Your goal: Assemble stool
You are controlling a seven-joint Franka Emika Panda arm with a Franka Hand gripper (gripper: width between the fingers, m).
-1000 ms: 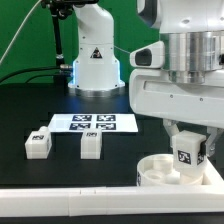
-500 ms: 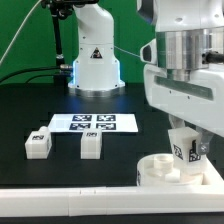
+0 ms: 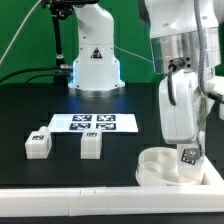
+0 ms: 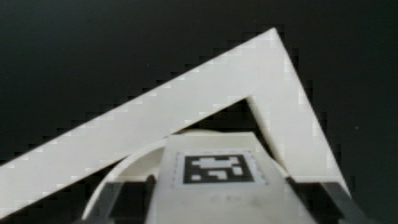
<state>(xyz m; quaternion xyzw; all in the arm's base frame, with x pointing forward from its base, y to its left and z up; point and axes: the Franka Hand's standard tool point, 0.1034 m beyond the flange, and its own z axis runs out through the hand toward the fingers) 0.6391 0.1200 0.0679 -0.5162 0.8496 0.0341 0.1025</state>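
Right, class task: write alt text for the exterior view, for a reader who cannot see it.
The tool of the robot arm holds a tagged white leg upright at the round stool seat, on the exterior view's right. Two loose legs and the marker board lie on the black table.

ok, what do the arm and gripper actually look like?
Arm: smooth white shells, with a ribbed silver-grey collar higher up. Base: white, with a black triangle sticker and a blue glow at its foot. Gripper: white as well.
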